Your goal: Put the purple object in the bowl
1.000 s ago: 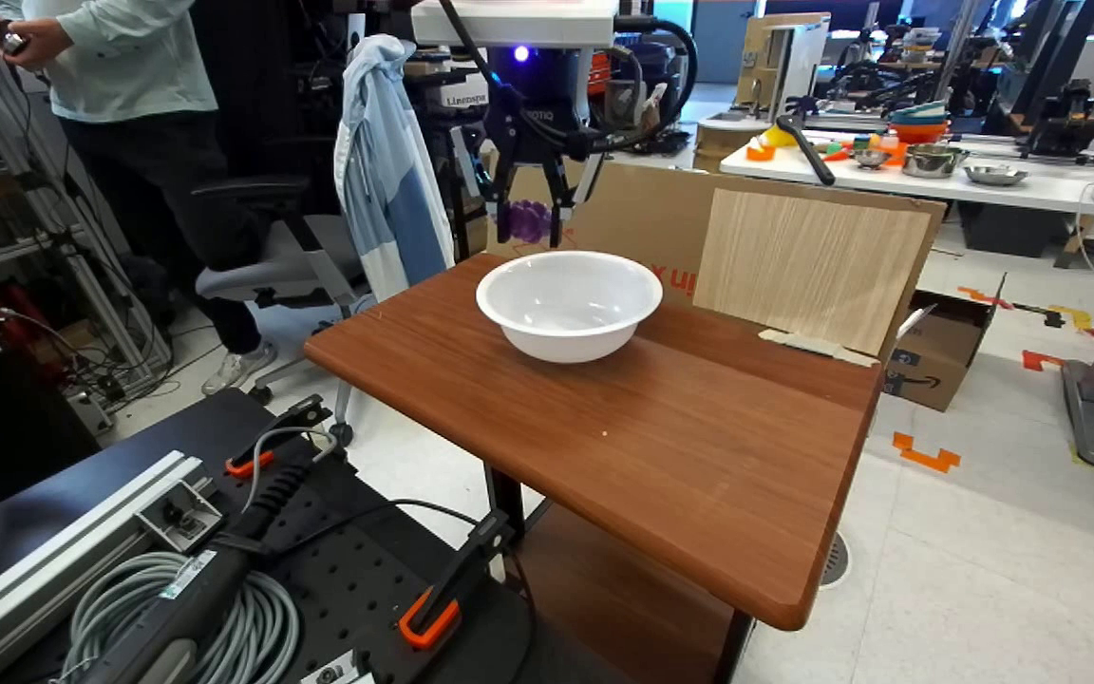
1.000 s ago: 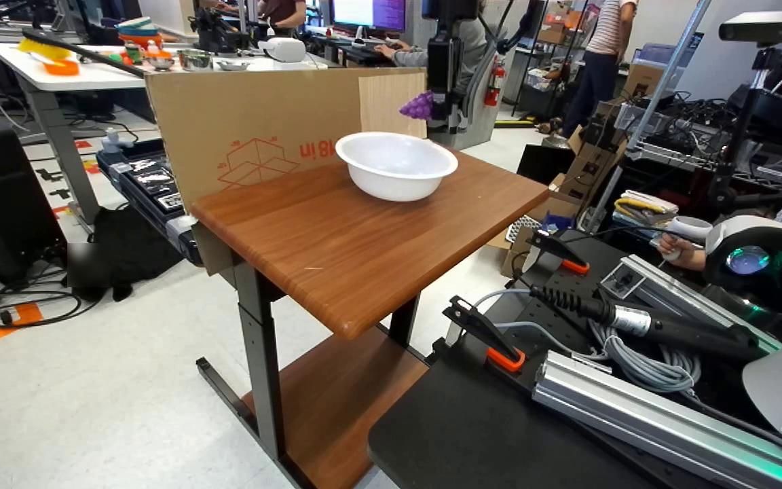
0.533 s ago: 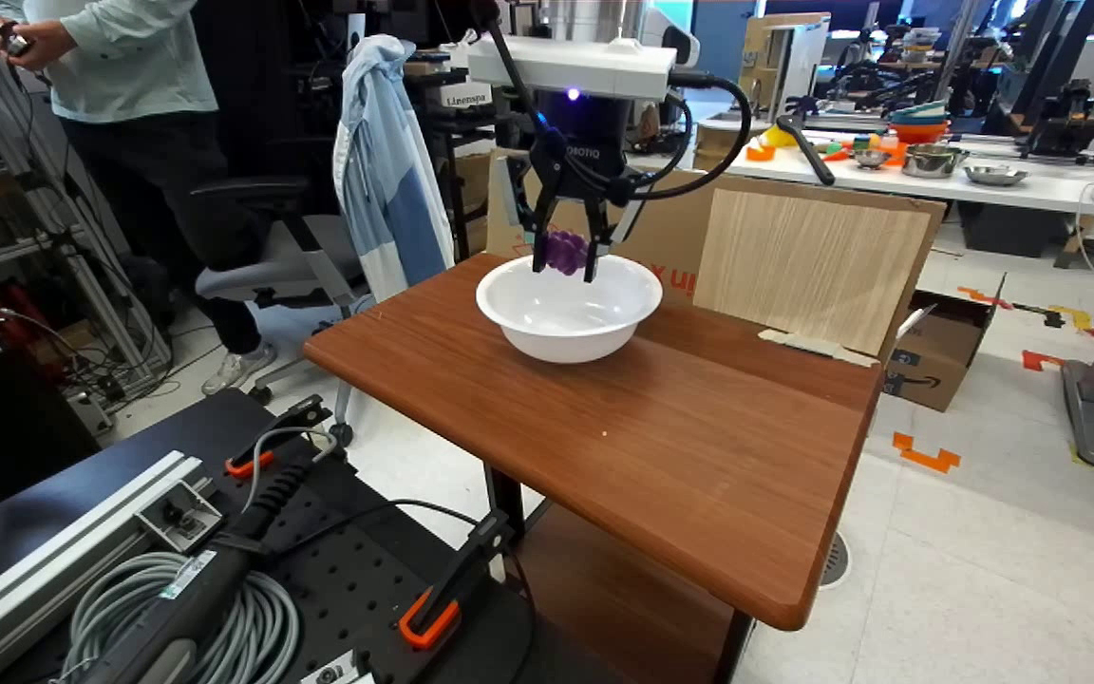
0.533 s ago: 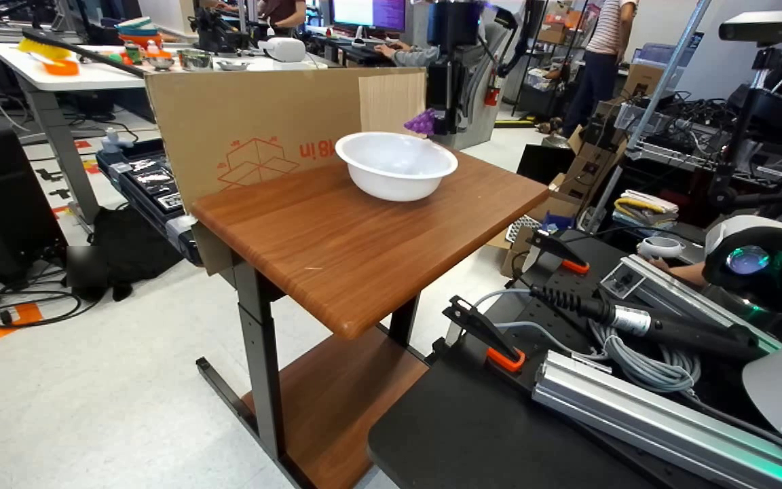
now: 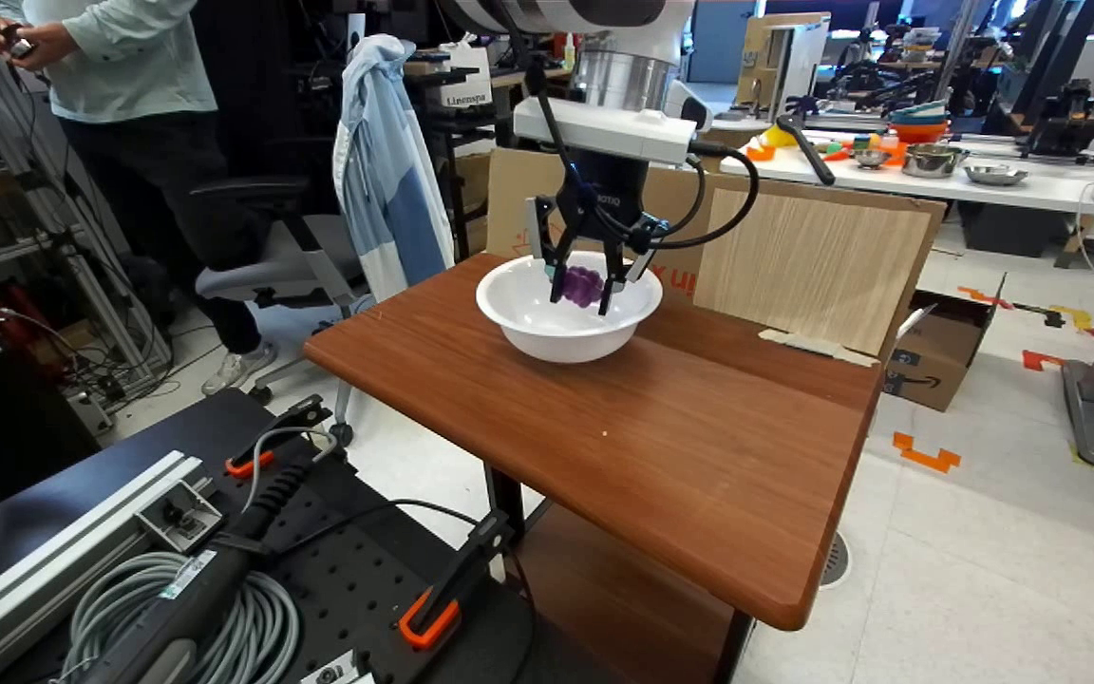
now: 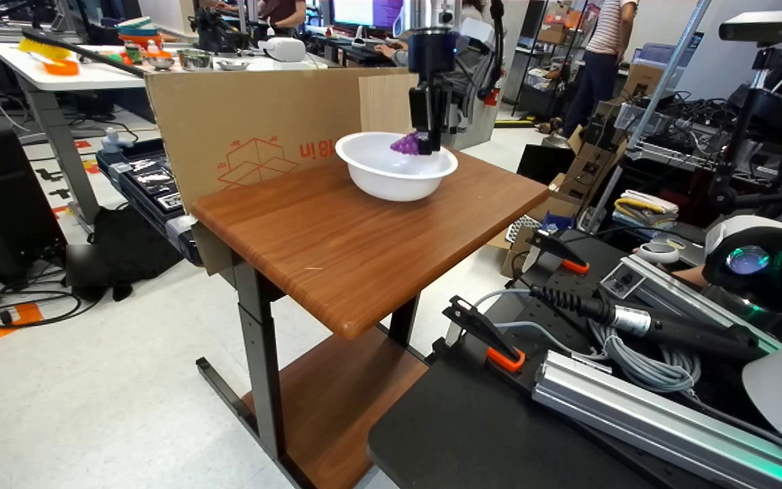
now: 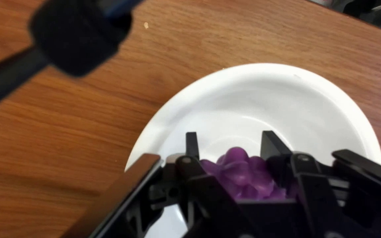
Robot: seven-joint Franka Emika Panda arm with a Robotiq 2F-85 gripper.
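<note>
The purple object (image 5: 584,285) is a bumpy, grape-like cluster held between the fingers of my gripper (image 5: 580,306). It also shows in an exterior view (image 6: 405,143) and in the wrist view (image 7: 240,175). The white bowl (image 5: 568,348) stands upright on the brown table and shows in an exterior view (image 6: 394,188) and in the wrist view (image 7: 266,70). My gripper points down, with its fingertips (image 7: 231,135) over the bowl's opening, around rim height. The fingers are shut on the purple object's sides. Part of the object is hidden behind the fingers.
The brown table (image 5: 661,456) carries the bowl. A cardboard sheet (image 6: 262,122) stands upright along the table's back edge, with a light wood panel (image 5: 808,266) on it. A dark bench (image 6: 472,421) with clamps and cables is beside the table.
My gripper has moved down and, in an exterior view, to the right, carrying the purple object from above the bowl's far side to over its opening. The bowl has not moved.
</note>
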